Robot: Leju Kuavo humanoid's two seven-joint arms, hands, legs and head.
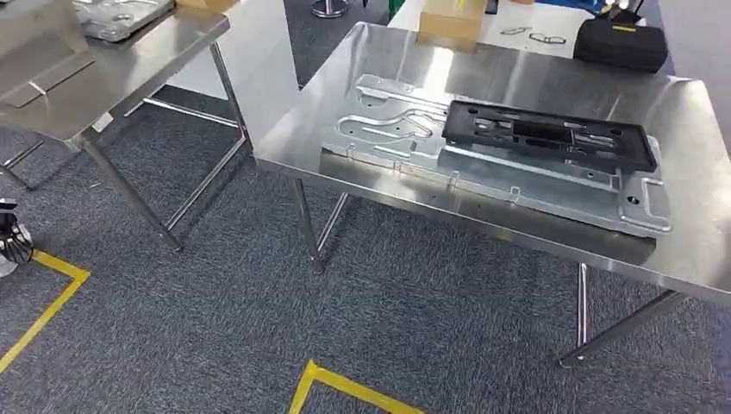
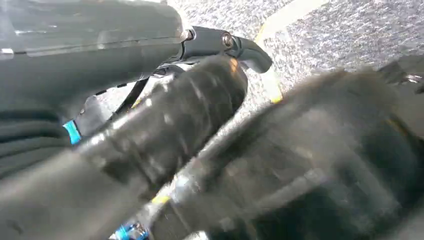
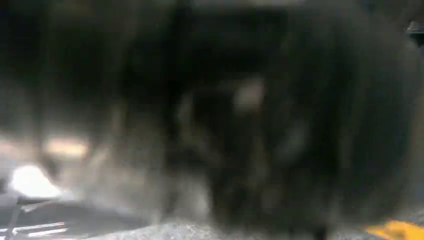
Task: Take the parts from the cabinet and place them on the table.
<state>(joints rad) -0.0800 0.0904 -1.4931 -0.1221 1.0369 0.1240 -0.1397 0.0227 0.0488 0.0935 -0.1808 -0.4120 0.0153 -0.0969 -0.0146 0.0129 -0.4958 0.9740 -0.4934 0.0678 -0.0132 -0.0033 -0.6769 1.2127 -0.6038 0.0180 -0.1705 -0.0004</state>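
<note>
While the robot looks down at the worktop [image 1: 483, 69], a big metal plate [image 1: 483, 155] lies flat on it, and a black frame [image 1: 552, 134] sits on top of the plate. Both look like parts already put down. No cabinet can be seen, so I think the next job is to turn and go for another part.

The left robot hand [image 2: 150, 125] hangs low by the floor, well below the plate. Its picture is too blurry, so I cannot tell if it is open or closed. I cannot tell for the right one either.

To do this well, turn slowly and keep both arms tucked away from the worktop edge.
</note>
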